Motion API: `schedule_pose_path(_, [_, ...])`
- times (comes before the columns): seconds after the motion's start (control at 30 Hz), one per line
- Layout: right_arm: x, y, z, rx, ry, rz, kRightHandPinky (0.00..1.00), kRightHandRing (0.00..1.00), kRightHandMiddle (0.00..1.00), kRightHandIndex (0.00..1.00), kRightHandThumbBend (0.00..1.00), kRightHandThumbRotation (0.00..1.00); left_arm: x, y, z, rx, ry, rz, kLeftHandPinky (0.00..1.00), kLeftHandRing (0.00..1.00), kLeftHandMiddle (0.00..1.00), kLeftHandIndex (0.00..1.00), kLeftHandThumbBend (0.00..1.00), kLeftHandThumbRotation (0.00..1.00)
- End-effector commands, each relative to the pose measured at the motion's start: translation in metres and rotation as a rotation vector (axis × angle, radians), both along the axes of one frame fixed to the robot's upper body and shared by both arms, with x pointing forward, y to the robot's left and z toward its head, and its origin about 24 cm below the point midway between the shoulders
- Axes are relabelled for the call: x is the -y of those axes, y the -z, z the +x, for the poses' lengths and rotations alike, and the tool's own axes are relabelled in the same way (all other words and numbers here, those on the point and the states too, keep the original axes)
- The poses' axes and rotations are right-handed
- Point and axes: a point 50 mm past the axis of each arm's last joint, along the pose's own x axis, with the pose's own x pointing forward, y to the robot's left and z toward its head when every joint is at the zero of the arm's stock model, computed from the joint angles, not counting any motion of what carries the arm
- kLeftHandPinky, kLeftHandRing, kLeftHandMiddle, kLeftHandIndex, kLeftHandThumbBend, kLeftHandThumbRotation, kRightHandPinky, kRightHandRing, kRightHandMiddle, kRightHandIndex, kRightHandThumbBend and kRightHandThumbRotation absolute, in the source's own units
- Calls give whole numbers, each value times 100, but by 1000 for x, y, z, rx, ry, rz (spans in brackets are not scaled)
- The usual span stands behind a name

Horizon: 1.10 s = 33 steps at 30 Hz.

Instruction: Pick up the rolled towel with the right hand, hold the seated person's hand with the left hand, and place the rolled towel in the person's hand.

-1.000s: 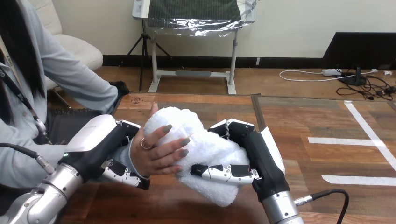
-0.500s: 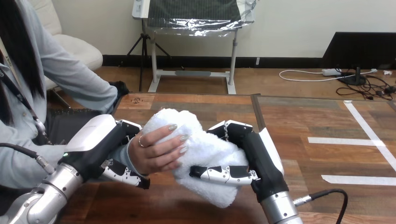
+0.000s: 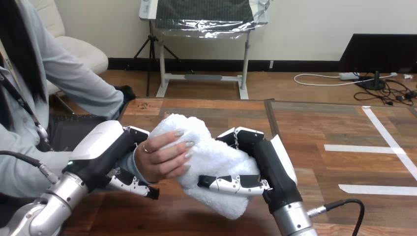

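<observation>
A white rolled towel (image 3: 211,162) is held above the table in the head view, tilted from upper left to lower right. My right hand (image 3: 268,167) is shut on its lower right end, fingers (image 3: 231,184) curled across its front. The person's hand (image 3: 162,156) is wrapped over the towel's upper left end, fingers bent on top of it. My left hand (image 3: 110,152) is shut on the person's wrist, with its fingers (image 3: 130,184) curled underneath.
The wooden table (image 3: 339,162) stretches to the right, marked with white tape strips (image 3: 373,147). The person's sleeve (image 3: 74,83) and body fill the left side. A cable (image 3: 344,204) trails from my right forearm.
The person's fingers have curled tighter onto the towel. The towel and my right hand have shifted slightly left and down. My left hand keeps its hold.
</observation>
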Motion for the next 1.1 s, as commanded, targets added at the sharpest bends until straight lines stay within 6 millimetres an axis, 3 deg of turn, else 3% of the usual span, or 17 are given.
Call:
schedule_pose_path(0.0, [-10,-29,17,126,-6,44,34,41,49,46,85,0,9,-20,14,89,20,-48,31,33,38,41,100,3])
schedule_pose_path(0.7, [-8,-27,17,112,15,49,34,41,49,46,86,0,11,-20,14,95,29,-38,34,37,42,44,100,7])
schedule_pose_path(1.07, [-8,-24,18,85,30,48,38,46,53,53,89,0,11,-20,13,97,25,-50,44,46,50,52,100,10])
